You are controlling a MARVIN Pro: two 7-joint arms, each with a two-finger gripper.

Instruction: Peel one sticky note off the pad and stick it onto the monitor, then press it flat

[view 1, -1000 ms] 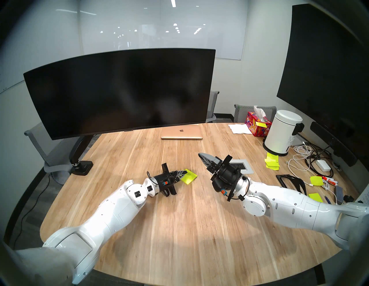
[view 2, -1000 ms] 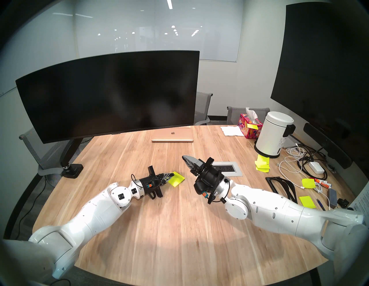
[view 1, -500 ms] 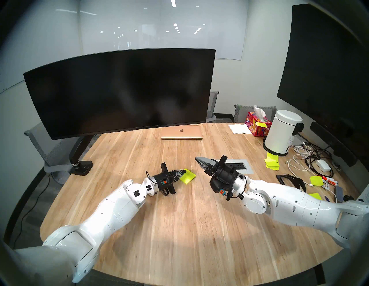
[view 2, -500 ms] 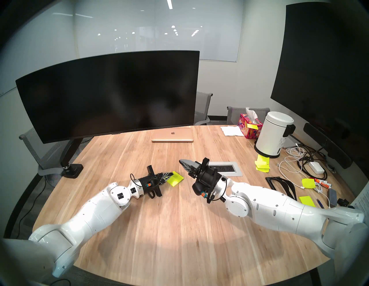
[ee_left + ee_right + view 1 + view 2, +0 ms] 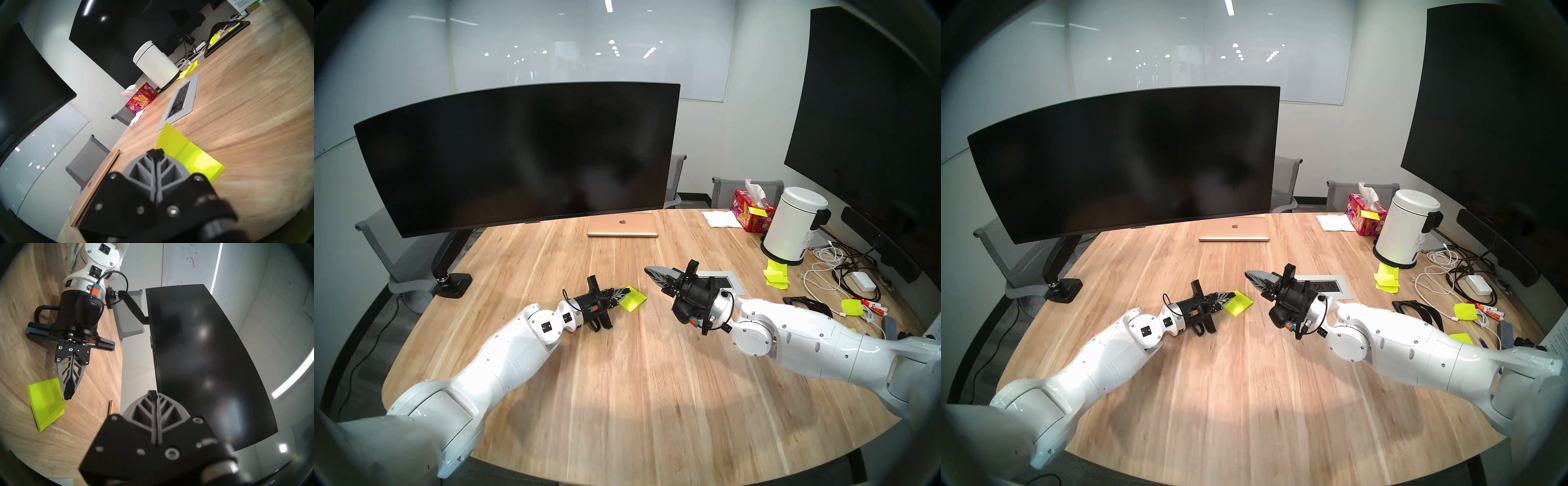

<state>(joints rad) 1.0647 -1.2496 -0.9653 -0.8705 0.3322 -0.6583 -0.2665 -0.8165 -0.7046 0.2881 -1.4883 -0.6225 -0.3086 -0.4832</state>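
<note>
Wooden table (image 5: 619, 390) under both arms. Left gripper (image 5: 155, 151) clenched on top note (image 5: 171, 142), corner lifted just beyond fingertips; pad (image 5: 634, 298) flat below. Since a second ago pad dragged slightly toward left wrist, right gripper (image 5: 648, 270) closed in, empty, clenched. Peel under way, pad unpinned. Left wrist view shows fold line; head views do not. Monitor (image 5: 517, 152) far beyond fingers.

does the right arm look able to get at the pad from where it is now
Probably yes. The right hand hangs shut above bare table just beside the pad, nothing between them. But the left hand sits at the pad's far corner, pinching the lifted top sheet, so that side is taken.
</note>
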